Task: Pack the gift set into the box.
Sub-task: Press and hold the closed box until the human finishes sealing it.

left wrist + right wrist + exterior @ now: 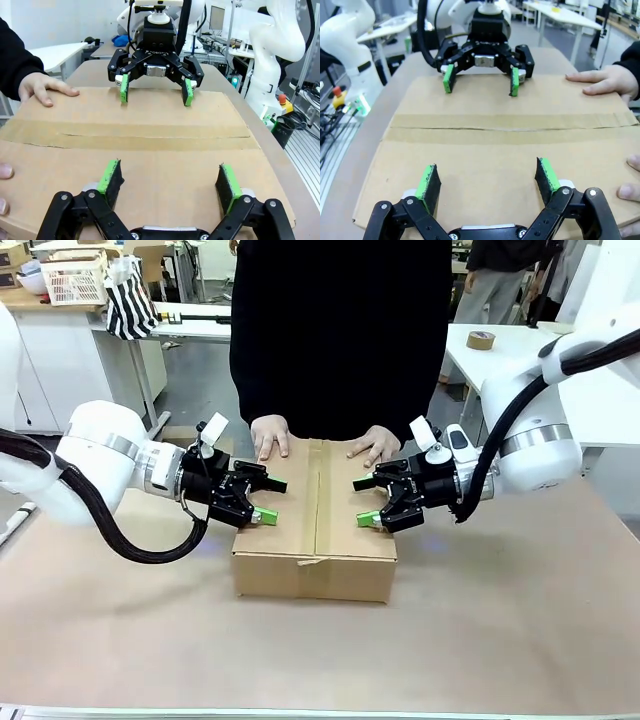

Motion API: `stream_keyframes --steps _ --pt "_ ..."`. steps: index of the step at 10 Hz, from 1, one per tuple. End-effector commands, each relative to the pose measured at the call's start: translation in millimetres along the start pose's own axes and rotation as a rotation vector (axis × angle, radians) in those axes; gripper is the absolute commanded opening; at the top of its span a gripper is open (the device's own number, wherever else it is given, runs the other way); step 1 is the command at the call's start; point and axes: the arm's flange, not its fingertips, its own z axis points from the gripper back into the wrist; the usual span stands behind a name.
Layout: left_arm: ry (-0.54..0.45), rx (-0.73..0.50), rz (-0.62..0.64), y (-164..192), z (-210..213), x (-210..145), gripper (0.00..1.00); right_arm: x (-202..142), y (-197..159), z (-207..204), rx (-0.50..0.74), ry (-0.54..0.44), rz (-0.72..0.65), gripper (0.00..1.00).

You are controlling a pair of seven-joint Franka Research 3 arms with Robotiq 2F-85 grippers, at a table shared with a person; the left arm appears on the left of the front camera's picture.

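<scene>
Box (315, 530) mid-table (120, 620), flaps shut, centre seam running near to far. Left gripper (270, 500) over its left end, right gripper (363, 502) over right end, facing each other - fingers of both spread wide, nothing grasped. Person's one hand (270, 437) and other hand (375, 445) flat on far edge of top.

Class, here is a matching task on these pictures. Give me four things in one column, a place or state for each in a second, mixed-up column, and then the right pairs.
Things:
1. box
2. left tool
3. right tool
4. person's hands

Places or states:
a. open, over the right side of the box top
b. brown, flaps shut, standing on the table
c. flat on the box's far edge
d. open, over the left side of the box top

Pairs: 1-b, 2-d, 3-a, 4-c
</scene>
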Motion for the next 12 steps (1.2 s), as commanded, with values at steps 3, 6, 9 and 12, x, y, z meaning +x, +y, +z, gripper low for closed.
stream_keyframes --steps 3,6,9,12 --pt "0.008 0.004 -0.019 -1.6 0.2 -1.6 1.0 -1.2 1.4 0.2 0.002 0.004 0.0 1.0" --pt "0.008 0.004 -0.019 -1.6 0.2 -1.6 1.0 -1.2 1.4 0.2 0.002 0.004 0.0 1.0" --pt "0.008 0.004 -0.019 -1.6 0.2 -1.6 1.0 -1.2 1.4 0.2 0.002 0.004 0.0 1.0" --pt "0.008 0.004 -0.019 -1.6 0.2 -1.6 1.0 -1.2 1.4 0.2 0.002 0.004 0.0 1.0"
